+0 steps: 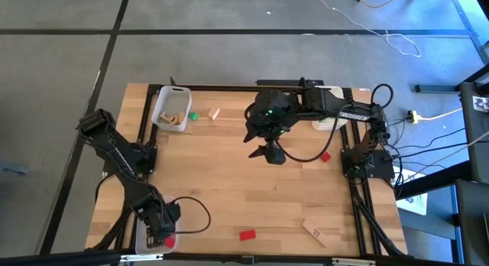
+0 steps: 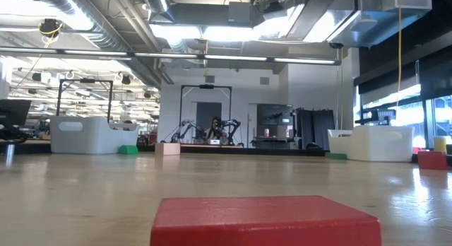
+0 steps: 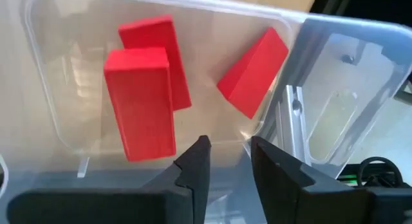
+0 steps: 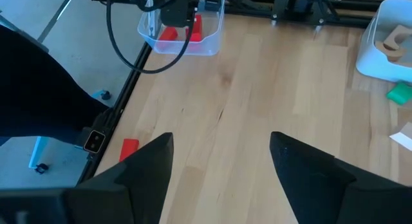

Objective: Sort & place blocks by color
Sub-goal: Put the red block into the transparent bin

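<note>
Your tabletop (image 1: 229, 189) carries scattered blocks. Your right pincer (image 1: 269, 153) hangs over its middle, fingers wide apart, holding nothing. Your left pincer (image 3: 225, 166) hovers above the clear bin (image 3: 51, 108) at the near left corner, fingers slightly parted and empty; three red blocks (image 3: 141, 102) lie inside. One red block (image 1: 247, 235) sits near the front edge.

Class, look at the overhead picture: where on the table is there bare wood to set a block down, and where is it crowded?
Bare wood lies mid-table, between the left arm and the right gripper, down to the red block near the front edge. Crowded: the back-left corner around the bin of wooden blocks with the green block beside it, and the front-left bin under the left gripper.
</note>
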You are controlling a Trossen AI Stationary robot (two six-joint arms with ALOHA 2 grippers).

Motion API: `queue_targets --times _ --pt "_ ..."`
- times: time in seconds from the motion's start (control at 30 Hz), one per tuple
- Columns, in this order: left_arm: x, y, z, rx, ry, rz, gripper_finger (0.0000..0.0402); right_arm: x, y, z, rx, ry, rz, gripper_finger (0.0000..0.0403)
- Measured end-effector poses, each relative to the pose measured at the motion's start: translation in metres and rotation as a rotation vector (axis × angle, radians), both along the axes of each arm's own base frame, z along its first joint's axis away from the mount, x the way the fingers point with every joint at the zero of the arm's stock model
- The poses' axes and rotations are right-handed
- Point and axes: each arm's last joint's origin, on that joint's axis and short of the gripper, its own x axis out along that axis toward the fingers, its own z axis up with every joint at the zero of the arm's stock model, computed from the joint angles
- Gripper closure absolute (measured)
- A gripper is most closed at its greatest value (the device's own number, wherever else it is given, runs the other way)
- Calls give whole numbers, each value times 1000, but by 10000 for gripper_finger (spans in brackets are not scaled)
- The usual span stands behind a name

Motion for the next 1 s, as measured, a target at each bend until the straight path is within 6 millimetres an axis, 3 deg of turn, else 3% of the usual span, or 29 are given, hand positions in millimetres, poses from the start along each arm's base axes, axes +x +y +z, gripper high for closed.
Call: queue_targets --times 0.13,0.3,0.7,0.87,1.0 --pt "2 5 3 2 -4 6 300 -2 0 -2 -4 28 4 143" --pt "-5 23 19 59 -44 37 298 -6 0 -6 -34 71 39 143" --pt "-38 102 97 268 -704 302 301 -27 5 -14 -89 246 139 143" --pt "-54 128 115 390 -932 276 301 -35 5 -17 -70 345 120 143" --pt "-63 140 122 432 -1004 226 301 -35 5 -17 5 395 0 143"
